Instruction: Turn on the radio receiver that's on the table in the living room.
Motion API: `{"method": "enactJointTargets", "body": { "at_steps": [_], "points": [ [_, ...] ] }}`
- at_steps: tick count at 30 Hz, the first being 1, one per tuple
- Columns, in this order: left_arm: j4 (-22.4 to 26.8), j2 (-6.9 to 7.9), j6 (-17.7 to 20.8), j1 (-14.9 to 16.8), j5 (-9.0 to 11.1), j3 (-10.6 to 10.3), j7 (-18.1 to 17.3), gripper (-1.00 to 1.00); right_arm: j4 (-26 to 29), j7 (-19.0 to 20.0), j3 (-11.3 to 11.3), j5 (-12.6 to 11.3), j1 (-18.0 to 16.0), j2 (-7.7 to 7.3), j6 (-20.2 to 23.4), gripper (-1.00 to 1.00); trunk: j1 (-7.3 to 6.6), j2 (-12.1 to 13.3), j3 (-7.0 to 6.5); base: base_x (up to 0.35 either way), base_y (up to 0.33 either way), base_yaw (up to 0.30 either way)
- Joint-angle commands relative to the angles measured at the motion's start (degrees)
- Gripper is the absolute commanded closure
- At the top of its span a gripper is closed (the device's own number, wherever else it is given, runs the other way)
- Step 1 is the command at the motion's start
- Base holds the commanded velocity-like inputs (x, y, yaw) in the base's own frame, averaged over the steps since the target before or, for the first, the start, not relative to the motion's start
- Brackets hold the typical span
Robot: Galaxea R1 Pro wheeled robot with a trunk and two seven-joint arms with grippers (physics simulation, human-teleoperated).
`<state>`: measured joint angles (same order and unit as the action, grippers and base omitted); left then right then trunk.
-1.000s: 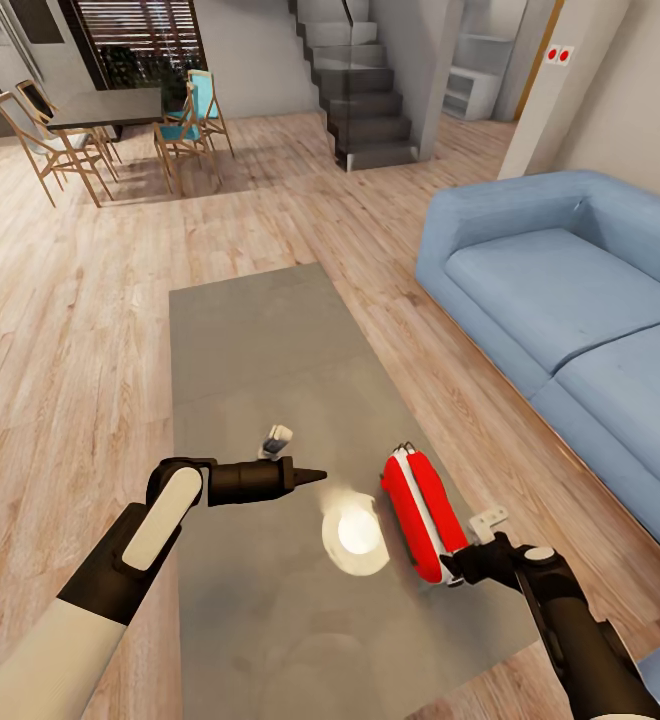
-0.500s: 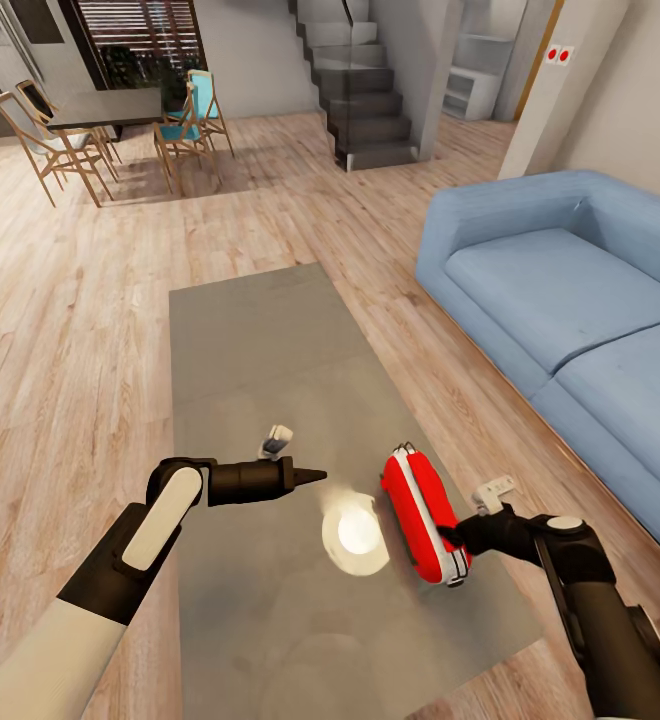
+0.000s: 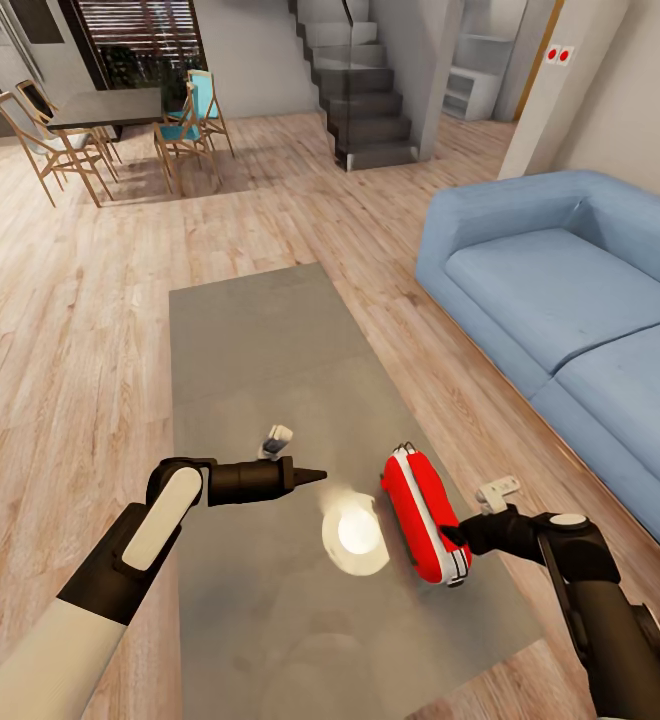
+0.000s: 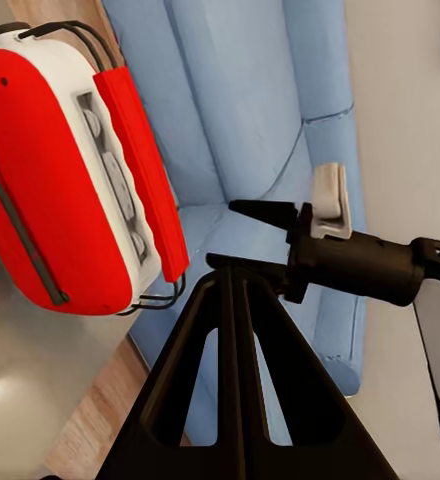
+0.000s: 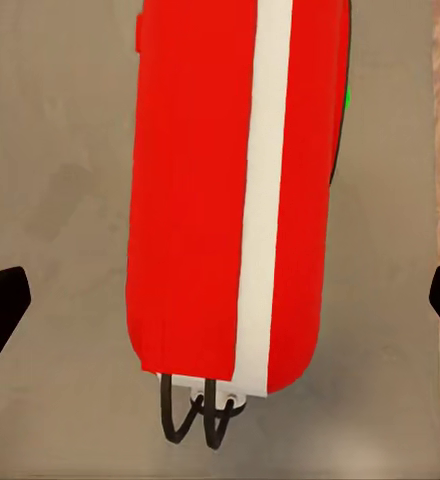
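Observation:
The red radio receiver with its white band lies on the near right part of the grey table, thin handle at its far end. My right gripper is at the radio's near right side, held clear of it. In the right wrist view the radio lies ahead of the open right gripper, and the fingertips stand far apart at the frame's edges. My left gripper is shut and empty over the table, left of the radio. The left wrist view shows the radio beyond the shut fingers.
A blue sofa runs along the table's right side, with a strip of wooden floor between them. Far back stand a dark dining table with wooden chairs and a staircase. A bright glare sits on the tabletop.
My right wrist has shifted a little to the right and farther from me, its fingertips staying at the radio's near right side. The radio and the left arm have not moved.

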<state>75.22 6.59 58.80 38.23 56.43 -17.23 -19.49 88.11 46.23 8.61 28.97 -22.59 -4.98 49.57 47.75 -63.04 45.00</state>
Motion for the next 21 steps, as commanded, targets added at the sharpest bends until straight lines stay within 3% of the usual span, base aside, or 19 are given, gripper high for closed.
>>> {"method": "enactJointTargets", "body": {
  "at_steps": [1,9,21],
  "points": [
    [0.0,0.01,0.0,0.0,0.0,0.0,0.0,1.0,-0.1,0.0,0.0,0.5,0.0,-0.02,0.1,-1.0,0.0,0.0,0.0,0.0,0.0,0.0],
    [0.0,0.07,0.0,0.0,0.1,0.0,0.0,1.0,-0.3,0.0,0.0,2.9,0.0,-0.03,0.1,-1.0,0.0,0.0,0.0,0.0,0.0,0.0],
    [0.0,0.06,0.0,0.0,0.1,0.0,0.0,1.0,-0.4,0.0,0.0,3.2,0.0,-0.03,0.1,-1.0,0.0,0.0,0.0,0.0,0.0,0.0]
  ]
}}
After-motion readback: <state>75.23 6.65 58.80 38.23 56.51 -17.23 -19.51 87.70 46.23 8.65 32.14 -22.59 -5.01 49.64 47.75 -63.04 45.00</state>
